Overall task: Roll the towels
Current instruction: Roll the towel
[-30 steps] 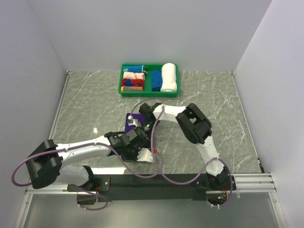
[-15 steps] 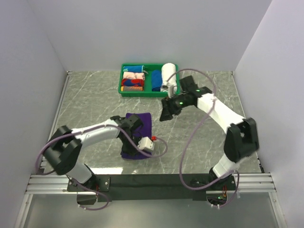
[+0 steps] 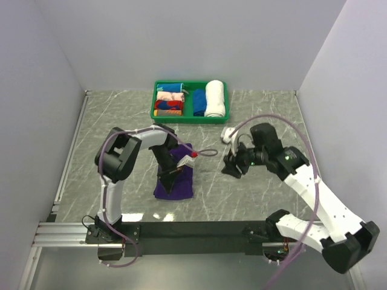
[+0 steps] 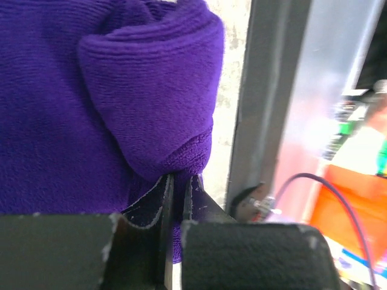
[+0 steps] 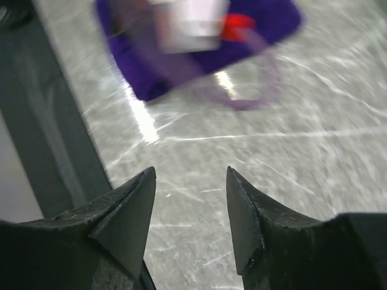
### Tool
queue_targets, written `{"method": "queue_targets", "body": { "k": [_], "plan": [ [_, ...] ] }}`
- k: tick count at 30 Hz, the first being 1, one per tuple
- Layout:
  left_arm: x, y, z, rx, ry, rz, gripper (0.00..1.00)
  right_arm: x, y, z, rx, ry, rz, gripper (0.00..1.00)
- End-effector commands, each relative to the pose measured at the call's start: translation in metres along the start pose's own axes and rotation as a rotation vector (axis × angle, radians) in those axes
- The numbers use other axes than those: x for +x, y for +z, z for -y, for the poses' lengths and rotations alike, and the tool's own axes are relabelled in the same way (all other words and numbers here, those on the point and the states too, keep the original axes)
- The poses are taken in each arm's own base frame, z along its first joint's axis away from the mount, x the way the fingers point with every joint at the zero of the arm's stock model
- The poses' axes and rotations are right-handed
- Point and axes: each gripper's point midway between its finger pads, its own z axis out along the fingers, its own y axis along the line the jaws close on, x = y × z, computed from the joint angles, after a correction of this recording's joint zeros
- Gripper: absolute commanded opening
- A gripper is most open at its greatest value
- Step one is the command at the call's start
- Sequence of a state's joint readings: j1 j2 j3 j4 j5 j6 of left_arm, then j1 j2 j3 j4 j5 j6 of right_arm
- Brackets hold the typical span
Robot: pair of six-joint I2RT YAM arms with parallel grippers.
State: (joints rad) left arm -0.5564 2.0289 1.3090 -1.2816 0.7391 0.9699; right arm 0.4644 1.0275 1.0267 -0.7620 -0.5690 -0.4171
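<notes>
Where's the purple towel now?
In the top view, the purple towel lies left of centre, nearer the arms than the green tray, pinched by the left pincer.

Purple towel (image 4: pixel 91 109) cut off at top, left edges of left wrist view; blurred in right wrist view. Top view: left arm (image 3: pixel 162 156) hides its upper part; green tray (image 3: pixel 187 120) contents distinct.

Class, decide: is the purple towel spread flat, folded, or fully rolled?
Folded over, not fully rolled: from above the purple towel lies as a flattish block, and the left gripper is shut on its doubled-over edge.
</notes>
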Motion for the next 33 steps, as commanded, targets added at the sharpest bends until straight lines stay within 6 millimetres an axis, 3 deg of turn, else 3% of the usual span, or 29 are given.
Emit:
{"method": "queue_targets", "body": {
  "k": [1, 9, 10, 11, 13, 14, 16, 17, 19, 22, 23, 30, 33],
  "plan": [
    [0.001, 0.008, -0.038, -0.008, 0.05, -0.031, 0.05, 0.018, 0.008, -0.017, -0.022, -0.136, -0.073, 0.57],
    [0.003, 0.017, -0.062, 0.03, -0.065, -0.042, 0.06, 0.007, 0.068, -0.053, -0.106, -0.418, -0.193, 0.65],
    [0.004, 0.017, -0.064, 0.031, -0.078, -0.039, 0.07, 0.004, 0.078, -0.07, -0.143, -0.456, -0.202, 0.66],
    [0.004, 0.017, -0.066, 0.032, -0.09, -0.037, 0.07, 0.001, 0.095, -0.073, -0.141, -0.462, -0.238, 0.67],
    [0.007, 0.017, -0.07, 0.031, -0.116, -0.028, 0.07, -0.022, 0.114, -0.097, -0.165, -0.47, -0.201, 0.67],
    [0.008, 0.017, -0.07, 0.036, -0.121, -0.023, 0.08, -0.018, 0.132, -0.098, -0.146, -0.462, -0.236, 0.66],
    [0.01, 0.017, -0.074, 0.031, -0.146, -0.016, 0.08, -0.028, 0.154, -0.11, -0.12, -0.45, -0.206, 0.65],
    [0.011, 0.017, -0.074, 0.033, -0.159, -0.014, 0.09, -0.02, 0.169, -0.118, -0.122, -0.457, -0.229, 0.65],
    [0.012, 0.014, -0.075, 0.035, -0.176, -0.002, 0.09, -0.018, 0.187, -0.115, -0.074, -0.459, -0.232, 0.65],
    [0.015, 0.01, -0.077, 0.04, -0.193, 0.012, 0.09, 0.0, 0.208, -0.108, -0.039, -0.496, -0.271, 0.66],
    [0.017, 0.009, -0.078, 0.04, -0.198, 0.011, 0.09, 0.015, 0.215, -0.106, -0.047, -0.508, -0.304, 0.66],
    [0.02, 0.007, -0.087, 0.023, -0.222, 0.023, 0.1, 0.062, 0.235, -0.106, -0.101, -0.529, -0.395, 0.64],
    [0.022, 0.004, -0.089, 0.011, -0.23, 0.033, 0.11, 0.079, 0.235, -0.106, -0.122, -0.511, -0.45, 0.54]
  ]
}}
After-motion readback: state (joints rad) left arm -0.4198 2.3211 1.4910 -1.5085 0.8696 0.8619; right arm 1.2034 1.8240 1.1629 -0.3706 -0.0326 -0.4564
